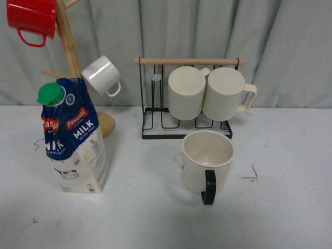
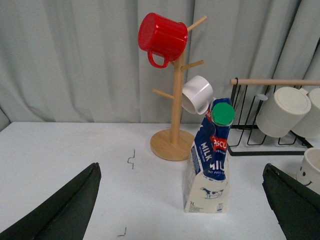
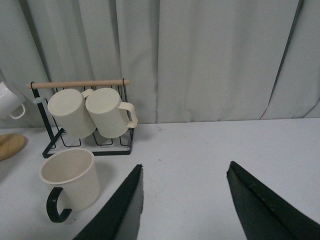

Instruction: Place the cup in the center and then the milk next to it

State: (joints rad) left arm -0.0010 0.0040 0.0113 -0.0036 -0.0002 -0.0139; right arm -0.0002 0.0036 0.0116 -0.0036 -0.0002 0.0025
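Wide cream mug, black curved handle [image 1: 207,158]: upright on pale grey bench [image 1: 290,218], inside black-cornered centre patch [image 1: 150,181], apparently placed. Tall blue-and-white milk carton, green cap [image 1: 78,140]: well apart at mug's 9 o'clock, not yet beside. Left claw [image 2: 181,169], right claw [image 3: 185,167]: spread, empty.

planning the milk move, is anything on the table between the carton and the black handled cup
Nothing visible. Only bare tabletop lies between the milk and the cup. The wooden tree base stands behind the milk and the wire rack behind the cup, both off that line.
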